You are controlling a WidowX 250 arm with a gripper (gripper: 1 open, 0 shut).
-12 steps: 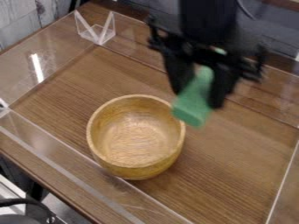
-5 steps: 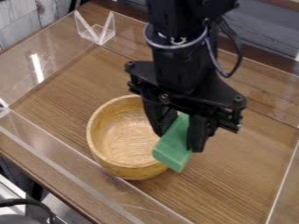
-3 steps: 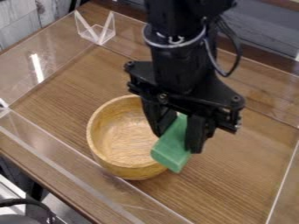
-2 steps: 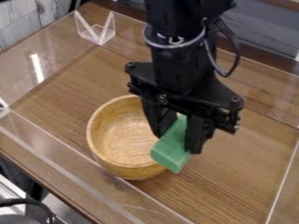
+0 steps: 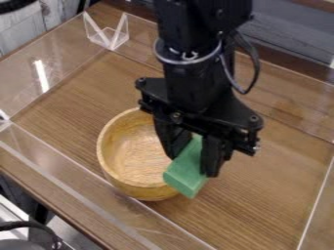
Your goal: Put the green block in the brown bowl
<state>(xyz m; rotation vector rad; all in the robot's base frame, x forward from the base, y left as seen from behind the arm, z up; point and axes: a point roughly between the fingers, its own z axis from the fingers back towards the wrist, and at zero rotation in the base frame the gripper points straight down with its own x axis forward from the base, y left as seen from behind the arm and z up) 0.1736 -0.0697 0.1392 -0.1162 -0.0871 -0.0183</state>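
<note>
Green block (image 5: 187,173) hangs tilted in the claw (image 5: 196,156), its lower end just over the right part of the brown bowl's rim and its upper end hidden between the black fingers (image 5: 171,146). The claw points straight down and is clamped shut on the block, the fingers pressing on its long sides. Whether the block's lowest corner touches the bowl cannot be told from this view.

The brown bowl (image 5: 131,151) stands upright on the wooden desk (image 5: 78,103), and its round mouth lies to the left of the claw. The light inner floor of the bowl shows bare wood grain. The black arm (image 5: 196,49) rises from the claw towards the top edge of the view, directly above the right side of the bowl, with a dark cable (image 5: 244,61) looping beside it on the side away from the bowl.

A clear plastic wall (image 5: 78,186) runs along the desk's near edge, in front of the bowl. Far behind the bowl, at the back left of the desk, stands a small clear plastic stand (image 5: 107,31). It is well apart from both bowl and block.
</note>
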